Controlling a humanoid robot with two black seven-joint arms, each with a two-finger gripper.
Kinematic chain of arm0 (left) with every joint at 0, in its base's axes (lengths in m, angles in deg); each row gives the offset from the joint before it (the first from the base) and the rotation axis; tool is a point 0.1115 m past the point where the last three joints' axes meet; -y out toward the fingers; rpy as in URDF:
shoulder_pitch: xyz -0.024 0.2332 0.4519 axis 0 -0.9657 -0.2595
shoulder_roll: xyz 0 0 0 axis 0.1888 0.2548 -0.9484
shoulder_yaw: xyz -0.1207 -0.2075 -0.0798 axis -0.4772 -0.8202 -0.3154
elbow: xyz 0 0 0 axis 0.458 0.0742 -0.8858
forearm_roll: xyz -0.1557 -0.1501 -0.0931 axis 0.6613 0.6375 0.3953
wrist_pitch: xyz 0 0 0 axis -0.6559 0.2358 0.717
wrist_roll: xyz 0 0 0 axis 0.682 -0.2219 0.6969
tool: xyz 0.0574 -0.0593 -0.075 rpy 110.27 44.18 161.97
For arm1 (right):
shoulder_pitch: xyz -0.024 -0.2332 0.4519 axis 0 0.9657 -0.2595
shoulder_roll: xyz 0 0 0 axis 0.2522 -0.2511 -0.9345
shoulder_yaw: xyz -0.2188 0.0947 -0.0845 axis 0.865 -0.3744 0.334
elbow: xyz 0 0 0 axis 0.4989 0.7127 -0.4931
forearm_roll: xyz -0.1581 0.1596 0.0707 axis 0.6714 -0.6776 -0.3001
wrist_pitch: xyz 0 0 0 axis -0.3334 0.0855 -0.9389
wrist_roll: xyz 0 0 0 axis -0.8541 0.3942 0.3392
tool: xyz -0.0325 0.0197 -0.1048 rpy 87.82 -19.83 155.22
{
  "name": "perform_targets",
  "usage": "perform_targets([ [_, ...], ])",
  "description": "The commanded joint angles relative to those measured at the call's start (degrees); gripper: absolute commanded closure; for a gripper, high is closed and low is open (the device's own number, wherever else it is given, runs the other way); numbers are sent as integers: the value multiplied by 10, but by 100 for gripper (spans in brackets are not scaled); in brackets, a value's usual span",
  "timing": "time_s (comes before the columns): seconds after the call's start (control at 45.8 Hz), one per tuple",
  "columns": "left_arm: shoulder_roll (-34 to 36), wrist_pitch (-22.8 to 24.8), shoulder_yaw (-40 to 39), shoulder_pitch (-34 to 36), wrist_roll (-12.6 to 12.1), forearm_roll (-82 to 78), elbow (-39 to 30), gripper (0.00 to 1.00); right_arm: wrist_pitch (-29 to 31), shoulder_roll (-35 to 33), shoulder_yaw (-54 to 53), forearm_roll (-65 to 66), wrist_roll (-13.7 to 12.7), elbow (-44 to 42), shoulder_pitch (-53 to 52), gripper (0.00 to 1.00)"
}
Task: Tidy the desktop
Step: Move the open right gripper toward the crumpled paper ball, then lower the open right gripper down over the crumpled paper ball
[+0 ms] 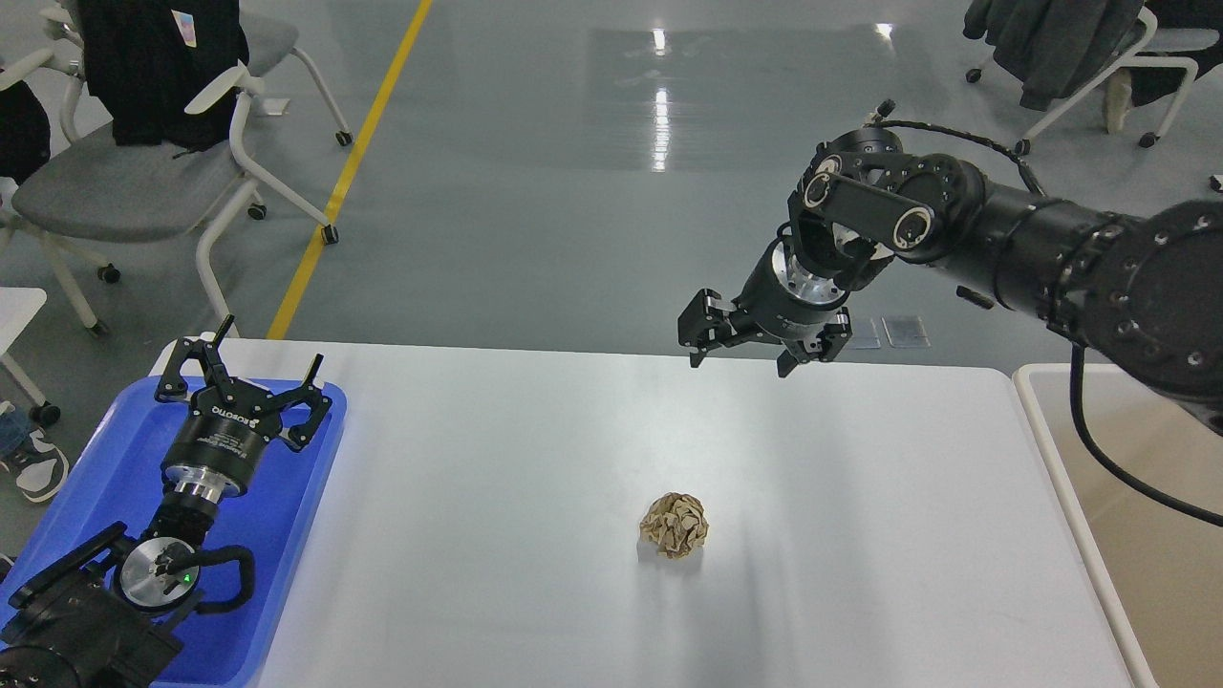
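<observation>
The right claw (755,349) hangs wide and empty above the surface (478,478); next, likely, it must descend onto the crumpled paper ball (675,525). The left claw (250,377) is wide too.

A crumpled paper ball (675,525) lies on the bench (497,497), a little right of its middle and toward the near side, apart from everything else. A tray (277,573) rests on the bench's left end, and the left gripper (244,387) hangs over the tray's far part. The right gripper (760,346) hangs above the bench's far edge, behind the ball and slightly to its right. A bin (1051,459) stands just beside the bench's right end. Chairs (143,182) stand on the floor behind the bench, far left and far right.
</observation>
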Motion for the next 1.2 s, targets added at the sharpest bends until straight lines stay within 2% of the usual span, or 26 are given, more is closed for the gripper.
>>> perform_targets([
  [0.0, 0, 0, 0, 0, 1, 0, 0, 1, 0, 0, -30, 35, 0, -5, 43, 0],
  [0.24, 0, 0, 0, 0, 0, 0, 0, 1, 0, 0, -99, 35, -2, -10, 87, 0],
  [0.437, 0, 0, 0, 0, 0, 0, 0, 1, -36, 0, -95, 37, -2, -8, 115, 0],
  [0.765, 0, 0, 0, 0, 1, 0, 0, 1, -59, 0, -106, 48, -1, 8, 142, 0],
  [1.005, 0, 0, 0, 0, 1, 0, 0, 1, -54, 0, -197, 48, 2, 11, 181, 0],
  [1.071, 0, 0, 0, 0, 1, 0, 0, 1, -54, 0, -213, 49, 11, 13, 196, 0],
  [1.18, 0, 0, 0, 1, 0, 0, 0, 1, -55, 0, -210, 66, 50, 10, 215, 0],
])
